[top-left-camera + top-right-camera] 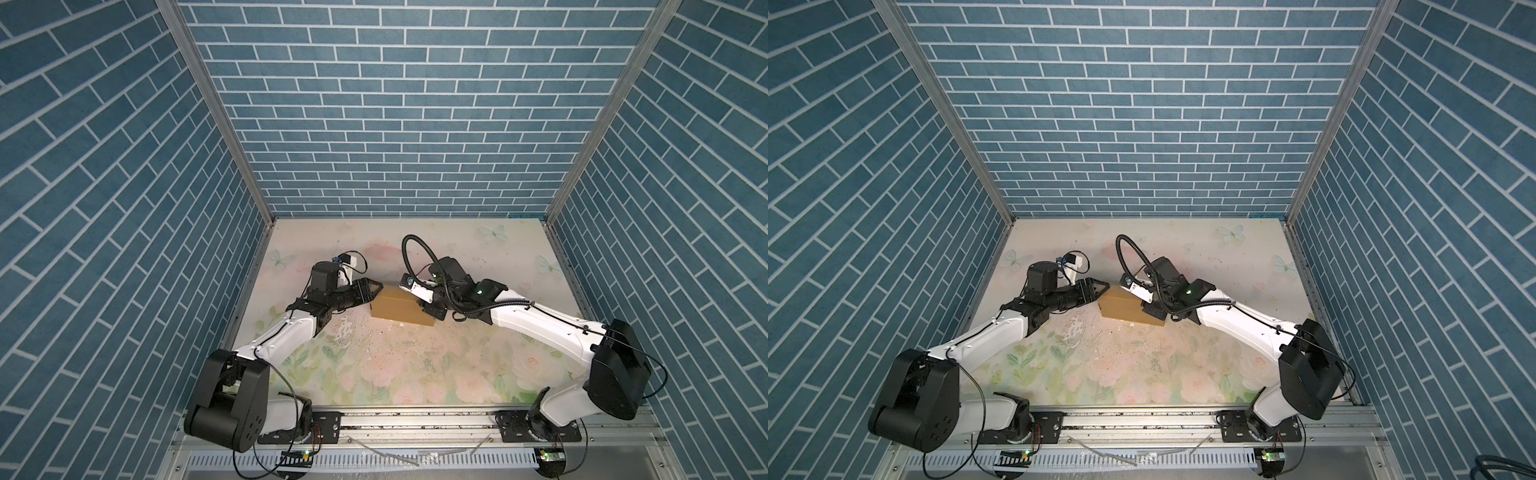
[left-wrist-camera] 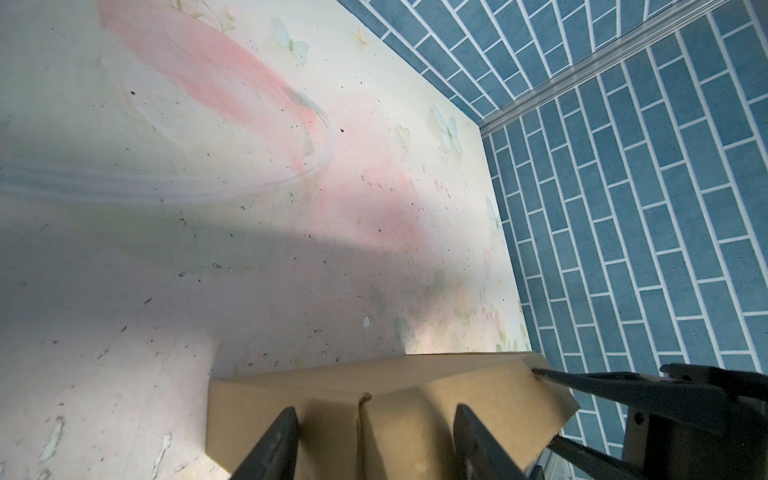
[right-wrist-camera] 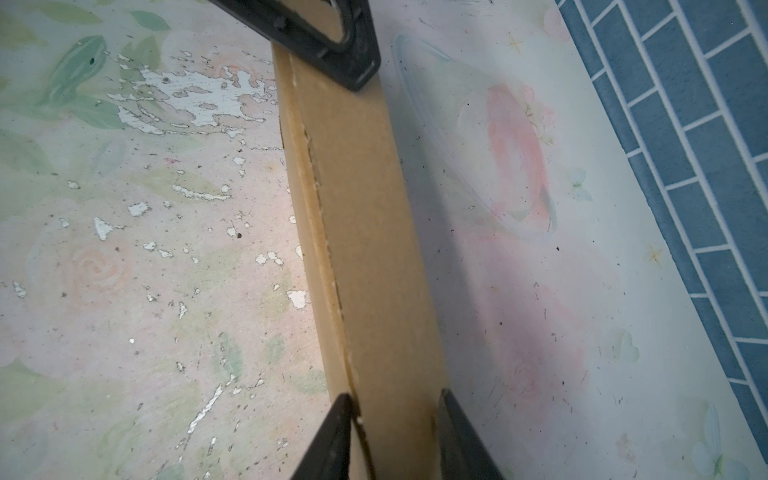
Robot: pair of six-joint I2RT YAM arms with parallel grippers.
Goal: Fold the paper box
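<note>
The paper box [image 1: 397, 307] [image 1: 1125, 309] is a brown cardboard box, folded shut, standing on edge on the floral table [image 1: 415, 374]. My right gripper [image 3: 395, 399] is shut on its narrow right end [image 3: 374, 249], one finger on each side. In both top views this gripper [image 1: 426, 309] [image 1: 1148, 311] is mostly hidden under its wrist. My left gripper [image 2: 376, 411] [image 1: 372, 291] [image 1: 1100, 289] is open at the box's left end [image 2: 415, 395], both fingers lying against the cardboard. One of its fingers [image 3: 345, 54] crosses the far end of the box in the right wrist view.
Blue brick-pattern walls [image 1: 395, 124] close in the back and both sides. A metal rail [image 1: 415, 419] runs along the front edge. The table print is chipped in front of the box [image 1: 345, 332].
</note>
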